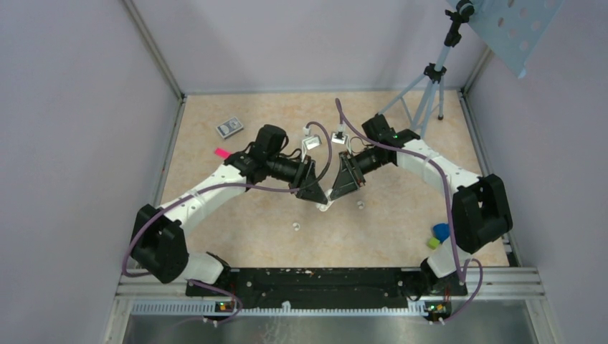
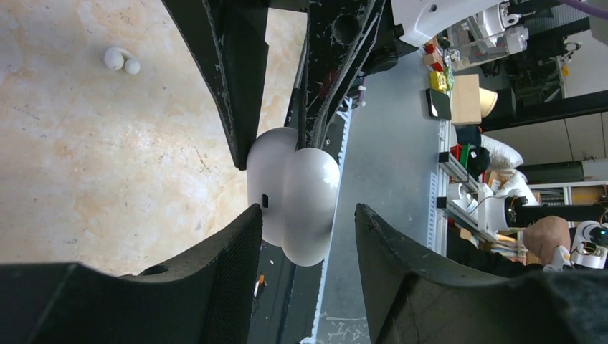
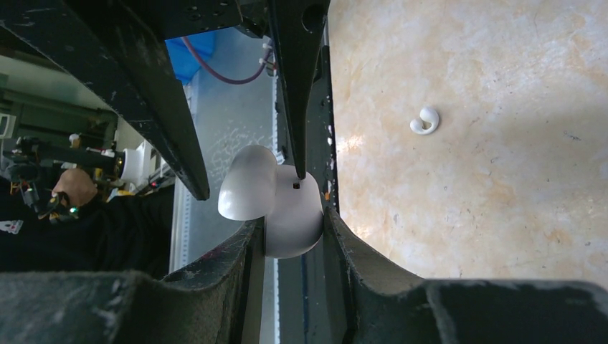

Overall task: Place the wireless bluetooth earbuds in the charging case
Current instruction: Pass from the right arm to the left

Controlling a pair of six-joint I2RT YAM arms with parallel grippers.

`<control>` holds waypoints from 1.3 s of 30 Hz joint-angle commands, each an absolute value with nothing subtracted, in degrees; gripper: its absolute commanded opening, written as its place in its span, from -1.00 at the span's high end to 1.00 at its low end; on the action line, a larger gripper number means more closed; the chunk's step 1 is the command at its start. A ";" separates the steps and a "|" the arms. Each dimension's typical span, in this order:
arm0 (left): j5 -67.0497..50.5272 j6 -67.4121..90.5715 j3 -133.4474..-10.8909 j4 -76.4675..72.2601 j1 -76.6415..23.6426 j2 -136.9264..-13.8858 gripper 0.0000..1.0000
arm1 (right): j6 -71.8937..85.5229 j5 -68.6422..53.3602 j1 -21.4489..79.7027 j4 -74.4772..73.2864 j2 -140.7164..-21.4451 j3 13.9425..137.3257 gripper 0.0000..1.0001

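meeting near the middle of the table, the two arms share the charging case, which is lifted between them with its lid swung open. the right gripper pinches the lower shell of the case firmly, both black fingers pressed flat against its sides. the left gripper straddles the same case from the opposite side with its claw spread: in the left wrist view one finger touches the shell at the 9 o'clock side, while the other stands just apart from the rounded lid at the 3 o'clock side. neither of the wireless bluetooth earbuds is in the case; both lie on the marbled surface. seen from above, one earbud lies at about 7 o'clock from the joined fingertips and the other earbud at about 3 o'clock, each near but not touching. a grey patterned box sits toward 10 o'clock with a pink scrap just beside it, and a blue piece and a green piece lie by the right arm's base at 4 o'clock.
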State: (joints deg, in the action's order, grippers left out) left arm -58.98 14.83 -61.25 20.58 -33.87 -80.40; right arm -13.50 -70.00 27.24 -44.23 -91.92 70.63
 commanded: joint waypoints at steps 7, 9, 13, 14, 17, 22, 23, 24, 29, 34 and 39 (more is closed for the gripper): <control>-58.30 13.52 -61.79 20.13 -34.15 -80.40 0.07 | -15.12 -71.66 27.57 -43.98 -91.93 73.23 1.00; -58.27 13.70 -61.79 19.98 -34.21 -80.49 0.16 | -15.03 -71.59 27.55 -43.96 -92.02 73.25 1.00; -58.84 13.89 -62.08 19.95 -34.12 -80.41 0.34 | -14.94 -71.24 27.59 -43.95 -92.03 73.10 1.00; -58.84 13.95 -62.20 20.12 -34.19 -80.36 0.38 | -14.82 -71.04 27.54 -43.90 -92.02 73.01 1.00; -58.35 14.06 -62.71 20.93 -34.19 -80.36 0.57 | -14.40 -70.77 27.59 -43.52 -92.07 72.87 1.00; -57.21 13.50 -63.49 22.52 -34.10 -80.47 1.00 | -12.08 -68.81 27.56 -41.50 -91.93 72.53 1.00; -56.80 13.39 -63.60 22.84 -34.10 -80.56 1.00 | -11.86 -68.64 27.61 -41.37 -91.98 72.54 0.91; -56.38 13.32 -63.63 23.31 -34.10 -80.73 1.00 | -12.07 -68.77 27.59 -41.45 -92.01 72.47 0.70; -53.04 13.21 -63.76 24.98 -33.74 -81.31 1.00 | -8.29 -63.66 27.28 -37.90 -90.21 71.04 -0.70; -53.10 15.25 -61.54 24.91 -29.52 -82.67 1.00 | -3.45 -57.93 25.46 -34.66 -87.60 69.47 -0.75; -56.08 18.01 -57.99 22.34 -24.70 -81.24 1.00 | -0.46 -47.60 24.54 -33.76 -81.79 67.66 -0.77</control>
State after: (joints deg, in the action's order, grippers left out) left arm -53.76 15.73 -60.45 24.62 -27.70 -82.52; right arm -3.57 -56.75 25.65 -37.21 -88.86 68.64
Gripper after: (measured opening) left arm 0.321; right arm 0.880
